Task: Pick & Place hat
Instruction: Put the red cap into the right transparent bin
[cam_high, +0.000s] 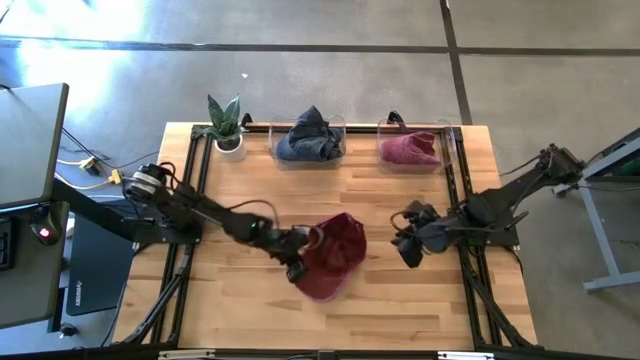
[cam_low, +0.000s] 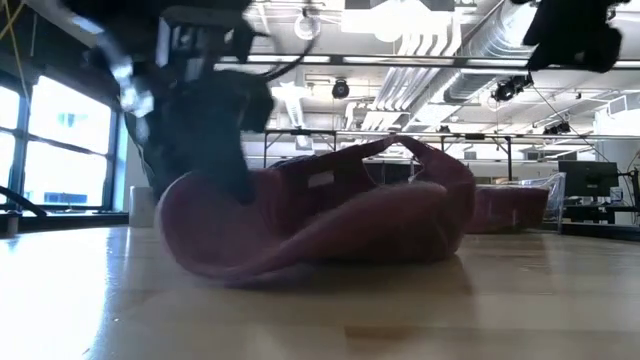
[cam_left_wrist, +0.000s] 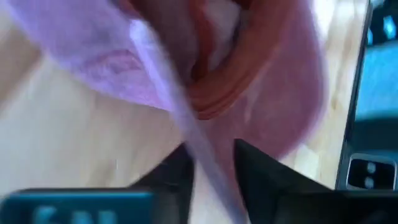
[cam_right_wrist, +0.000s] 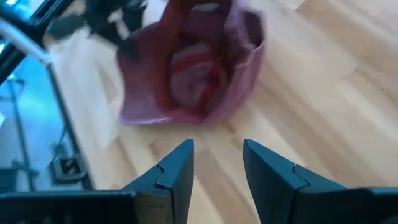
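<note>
A maroon hat lies on the wooden table's middle, its opening turned up; in the low view its underside rests on the wood. My left gripper reaches in from the left and is closing on the hat's left rim. My right gripper hangs above the table to the hat's right, open and clear of it; its wrist view shows the hat ahead of the empty gap between the fingers. My left gripper has the hat's thin rim edge between its two fingers, on the hat's left side. The fingers come slanting down from the table's left. The hat still rests on the table, its rim curling up beside the gripper.
Along the far edge stand a potted plant, a clear bin with blue-grey cloth and a clear bin with a dark pink hat. Black frame rails run down both sides of the table. Bare wood lies near the front edge.
</note>
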